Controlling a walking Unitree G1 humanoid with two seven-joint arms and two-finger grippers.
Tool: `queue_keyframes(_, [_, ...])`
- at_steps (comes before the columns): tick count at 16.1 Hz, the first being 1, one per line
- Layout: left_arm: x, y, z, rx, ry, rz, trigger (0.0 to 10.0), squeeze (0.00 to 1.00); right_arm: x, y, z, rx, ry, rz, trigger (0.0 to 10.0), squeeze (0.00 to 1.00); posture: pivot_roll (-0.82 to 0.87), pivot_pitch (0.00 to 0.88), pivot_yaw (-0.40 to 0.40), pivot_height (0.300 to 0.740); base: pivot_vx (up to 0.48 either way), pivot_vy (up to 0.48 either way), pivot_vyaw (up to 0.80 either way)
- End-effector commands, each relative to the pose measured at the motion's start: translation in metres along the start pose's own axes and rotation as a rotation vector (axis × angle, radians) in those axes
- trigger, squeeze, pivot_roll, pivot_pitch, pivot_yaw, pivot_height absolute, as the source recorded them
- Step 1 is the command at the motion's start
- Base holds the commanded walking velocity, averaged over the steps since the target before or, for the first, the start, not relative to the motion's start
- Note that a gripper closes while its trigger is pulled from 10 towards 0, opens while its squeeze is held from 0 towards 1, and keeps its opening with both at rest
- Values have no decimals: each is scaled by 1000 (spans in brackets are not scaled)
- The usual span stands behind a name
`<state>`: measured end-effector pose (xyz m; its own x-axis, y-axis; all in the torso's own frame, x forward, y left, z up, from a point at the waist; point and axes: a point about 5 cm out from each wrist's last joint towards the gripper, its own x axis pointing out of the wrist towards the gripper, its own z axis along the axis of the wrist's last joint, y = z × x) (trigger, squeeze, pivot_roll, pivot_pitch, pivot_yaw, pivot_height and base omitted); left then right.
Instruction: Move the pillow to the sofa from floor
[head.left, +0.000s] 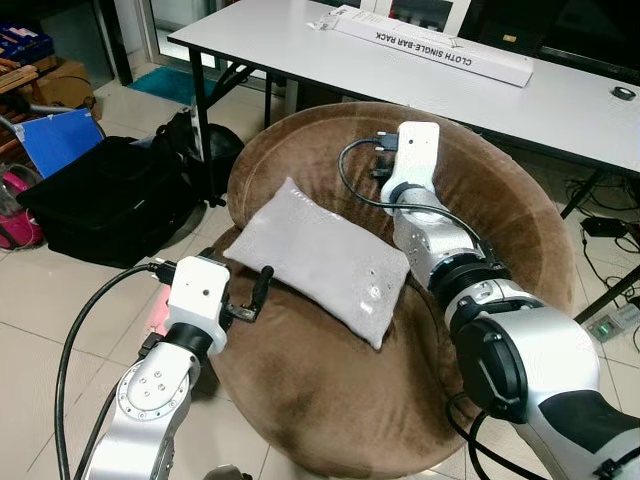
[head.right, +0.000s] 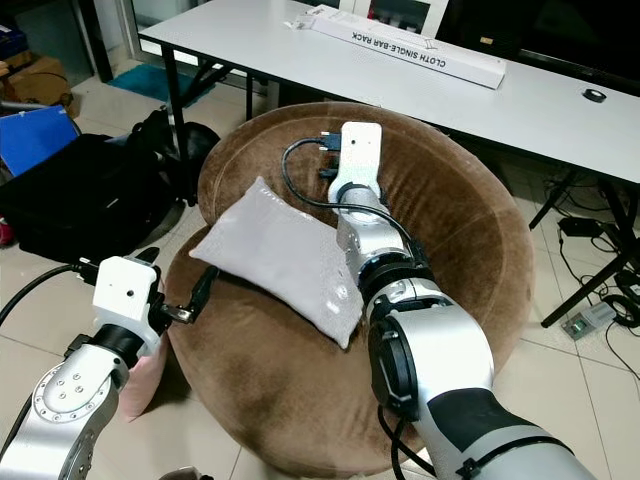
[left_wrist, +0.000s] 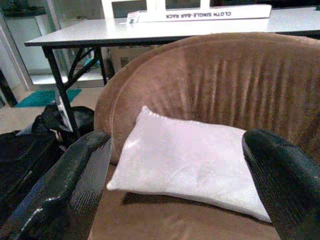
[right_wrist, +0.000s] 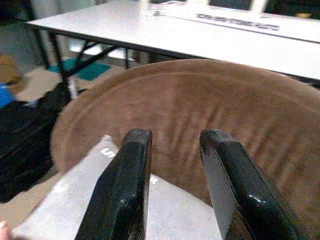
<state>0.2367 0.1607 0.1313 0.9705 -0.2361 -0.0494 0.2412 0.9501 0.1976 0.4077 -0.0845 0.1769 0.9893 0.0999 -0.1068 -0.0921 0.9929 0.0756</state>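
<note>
A grey pillow (head.left: 318, 265) leans against the backrest on the seat of a round brown sofa chair (head.left: 500, 210), slightly askew, with one corner reaching up the curved backrest and the opposite corner resting near the middle of the seat. It is already off the floor, so the task looks nearly finished.

The left gripper (head.left: 255, 297) hovers at the seat's left rim, just beside the pillow's near edge. Its two black fingers (left_wrist: 60, 195) are spread wide and hold nothing. The right gripper (right_wrist: 172, 165) reaches over the far side of the pillow, toward the backrest. Its fingers stand a small gap apart with nothing between them, so it too is empty.

The step in hand appears to be letting go and backing away. To do it well, both arms should lift straight up and clear before pulling back, so no finger snags the fabric and drags the pillow toward the front edge.

The pillow is rectangular, thin and soft, in a pale grey woven cloth with a faint sheen. The chair is tub-shaped and covered in plush brown velvet, ribbed along the backrest. Behind it stands a smooth white table (head.left: 270, 40) holding a long white carton (head.left: 430, 45). A black bag (head.left: 100, 200) sits on the tiled floor to the left.
</note>
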Motion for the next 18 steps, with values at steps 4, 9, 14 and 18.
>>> queue_keyframes(4, [6, 1, -10, -35, 34, 62, 10000, 0, -11, -15, -32, -53, 28, 174, 10000, 0, 109, 0, -102, 740, 0, 0, 0])
queue_keyframes(9, [27, -15, -21, -33, 75, 19, 10000, 0, -74, -74, -84, -34, 56, 20, 10000, 0, 12, 0, -1, 740, 0, 0, 0])
queue_keyframes(14, [34, -17, -28, -31, 82, 2, 10000, 0, -130, -88, -107, -31, 119, -118, 10000, 0, -45, 0, 42, 740, 0, 0, 0])
queue_keyframes(18, [28, -15, -37, -63, 82, 15, 10000, 0, -139, -83, -112, -54, 141, -148, 10000, 0, -53, 0, 53, 740, 0, 0, 0])
